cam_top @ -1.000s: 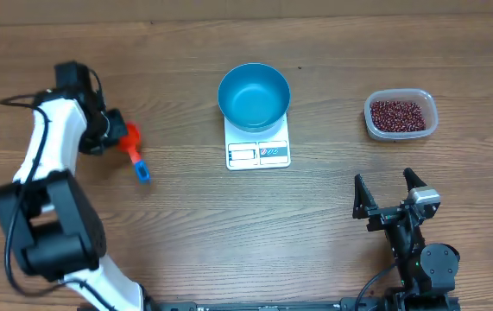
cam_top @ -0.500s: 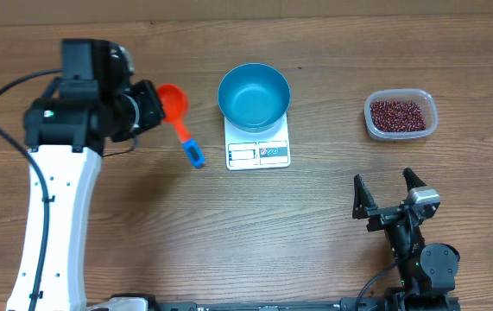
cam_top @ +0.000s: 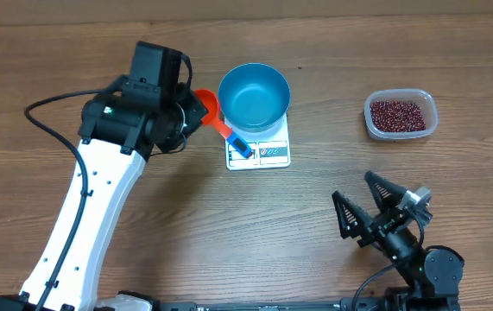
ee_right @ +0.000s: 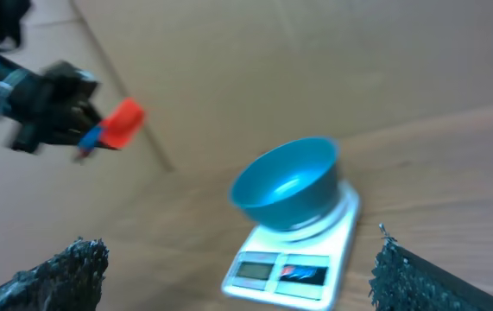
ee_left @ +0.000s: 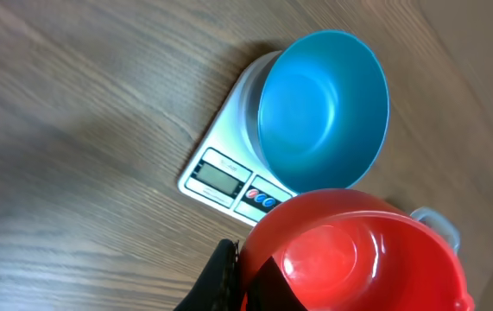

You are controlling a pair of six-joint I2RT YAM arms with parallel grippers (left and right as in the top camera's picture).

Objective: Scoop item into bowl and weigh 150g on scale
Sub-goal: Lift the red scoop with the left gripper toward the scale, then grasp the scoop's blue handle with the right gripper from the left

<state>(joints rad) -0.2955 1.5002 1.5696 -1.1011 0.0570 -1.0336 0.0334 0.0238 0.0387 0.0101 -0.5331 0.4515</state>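
Overhead: left gripper (cam_top: 195, 114) clamped on the red scoop (cam_top: 209, 104), just left of the blue bowl (cam_top: 254, 95) on the scale (cam_top: 260, 153) near the worktop's (cam_top: 47, 52) far edge; beans (cam_top: 397, 114) in the tub (cam_top: 432, 122) toward its right edge, well apart; right gripper (cam_top: 350, 186) spread, empty.

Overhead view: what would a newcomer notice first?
The red scoop, empty and clamped in the left gripper, hangs by the left rim of the empty blue bowl, which sits on the white scale mid-table. Off to the right stands a clear tub of dark red beans. The right gripper is wide open near the front edge.
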